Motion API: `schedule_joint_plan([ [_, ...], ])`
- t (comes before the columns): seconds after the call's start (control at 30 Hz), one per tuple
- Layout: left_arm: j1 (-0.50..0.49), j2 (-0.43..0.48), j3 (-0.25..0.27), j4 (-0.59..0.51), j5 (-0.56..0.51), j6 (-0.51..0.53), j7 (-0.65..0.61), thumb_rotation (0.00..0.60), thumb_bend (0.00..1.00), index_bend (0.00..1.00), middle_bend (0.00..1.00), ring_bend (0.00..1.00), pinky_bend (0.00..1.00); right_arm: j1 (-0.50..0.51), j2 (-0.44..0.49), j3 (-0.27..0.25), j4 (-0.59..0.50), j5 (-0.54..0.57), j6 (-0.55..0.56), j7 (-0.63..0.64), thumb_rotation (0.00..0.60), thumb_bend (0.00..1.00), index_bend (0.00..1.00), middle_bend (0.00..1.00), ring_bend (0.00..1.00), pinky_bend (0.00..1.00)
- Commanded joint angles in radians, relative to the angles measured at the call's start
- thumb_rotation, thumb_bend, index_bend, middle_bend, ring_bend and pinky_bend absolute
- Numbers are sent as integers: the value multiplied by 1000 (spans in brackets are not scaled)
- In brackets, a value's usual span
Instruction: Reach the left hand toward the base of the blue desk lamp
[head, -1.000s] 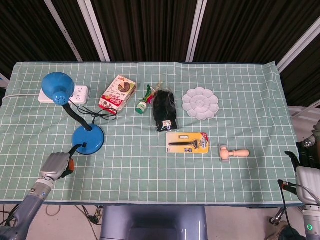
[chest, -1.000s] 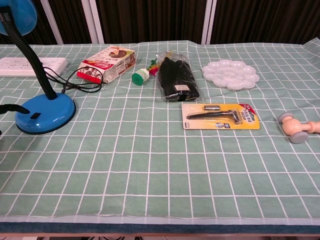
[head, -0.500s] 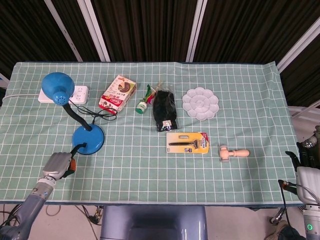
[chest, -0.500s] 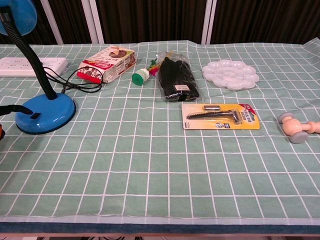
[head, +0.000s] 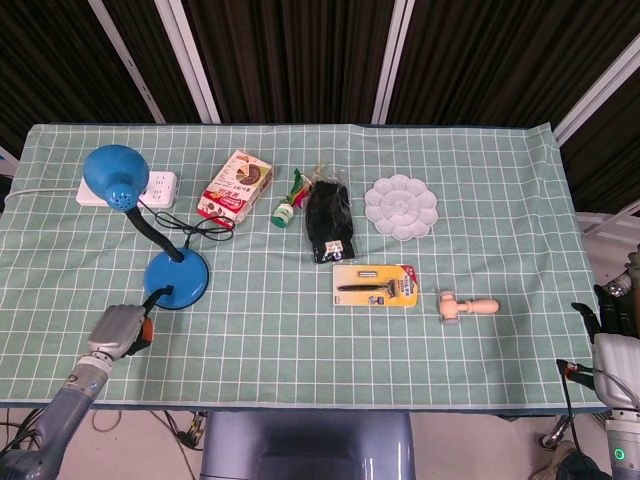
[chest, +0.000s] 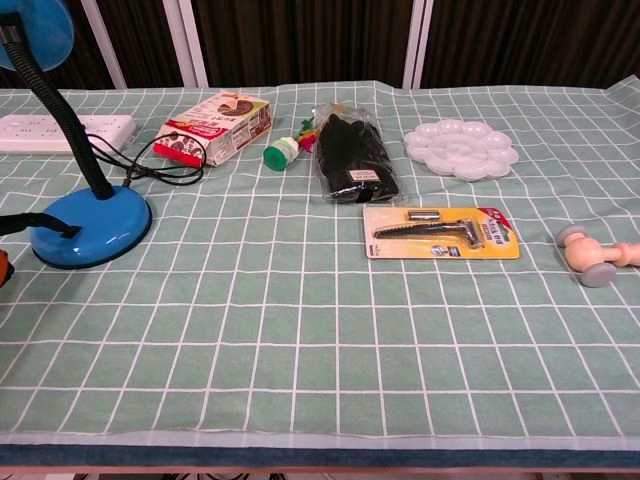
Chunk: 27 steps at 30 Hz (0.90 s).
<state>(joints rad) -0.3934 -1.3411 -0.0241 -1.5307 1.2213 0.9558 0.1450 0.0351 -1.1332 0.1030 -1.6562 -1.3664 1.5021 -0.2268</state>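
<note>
The lamp base (head: 177, 277) lies just far-right of the left hand (head: 117, 329); the hand holds nothing; its finger spread is unclear.

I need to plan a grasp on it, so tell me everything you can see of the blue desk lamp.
The blue desk lamp stands upright near the table's left side. Its round, glossy blue base sits flat on the green checked cloth, with a small dark switch on its front. A black flexible neck rises and curves to a blue domed shade with vent holes, which hangs over the white power strip. A black cord leaves the base. The left hand lies just in front, a fingertip on the switch.
</note>
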Motion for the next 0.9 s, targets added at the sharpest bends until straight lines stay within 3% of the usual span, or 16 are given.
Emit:
schedule_joint_plan([
  [0.03,-2,-2,1,4,-4,-4,1,600,911,135,802,844,961,0,0,0,0,0,0,0,600,153,229,52,68,1000],
  [0.47,2,-14,15,21,-9,7,26,600,910,187,802,843,958,0,-1,1,1,-1,2,1,600,153,229,52,68,1000],
  [0.63,20,13,14,-28,48,85,26,600,886,187,757,800,924,0,-2,1,3,-1,3,0,600,153,229,52,68,1000],
  [0.73,43,51,4,-95,118,184,13,600,803,182,635,679,800,0,-2,1,4,-1,3,0,600,154,229,52,68,1000],
  [0.9,98,144,14,-216,225,346,64,600,615,128,343,357,414,0,-3,2,5,-1,3,0,600,152,229,52,67,1000],
])
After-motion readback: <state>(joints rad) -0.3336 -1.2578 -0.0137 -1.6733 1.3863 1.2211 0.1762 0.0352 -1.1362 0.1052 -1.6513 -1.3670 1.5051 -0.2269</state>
